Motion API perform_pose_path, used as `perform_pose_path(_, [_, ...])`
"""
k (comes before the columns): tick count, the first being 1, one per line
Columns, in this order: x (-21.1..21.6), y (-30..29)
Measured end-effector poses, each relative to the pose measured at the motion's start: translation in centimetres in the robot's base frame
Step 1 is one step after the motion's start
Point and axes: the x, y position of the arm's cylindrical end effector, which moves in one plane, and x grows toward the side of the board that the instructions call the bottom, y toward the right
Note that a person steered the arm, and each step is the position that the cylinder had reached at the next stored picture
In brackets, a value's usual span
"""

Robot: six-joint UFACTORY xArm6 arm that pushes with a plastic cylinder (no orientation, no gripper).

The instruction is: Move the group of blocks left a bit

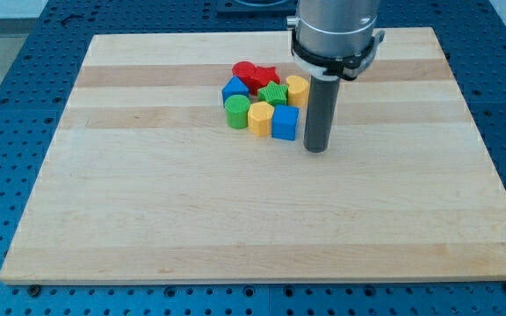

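Progress: by my judgement the shove to the view's left was barely begun or not begun at all; the blocks sat tightly packed, and nothing showed how far they were meant to go.
Cluster: it lay on the wooden board (pixel 148 219) above centre, towards the view's top.
Members: a red block (pixel 246 72) and a red star-like block (pixel 266 77) at the back, a blue block (pixel 234 89), a green star (pixel 273 94) and a yellow cylinder (pixel 297 89) in the middle, then a green cylinder (pixel 237 111), a yellow block (pixel 260 118) and a blue cube (pixel 285 122) in front.
My tip: my tip (pixel 315 149) stood on the board just right of the blue cube (touching or a sliver apart, I could not tell).
Pose: the rod hung upright beneath the grey collar, on the cluster's right flank.
Claw: none fitted, so nothing was spread or pinching.
Remaining: the whole leftward push, as I judged it.
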Motion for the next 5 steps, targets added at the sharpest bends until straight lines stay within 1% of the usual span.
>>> perform_pose_path(3, [-1.9,-1.8])
perform_pose_path(5, [-2.1,-1.8])
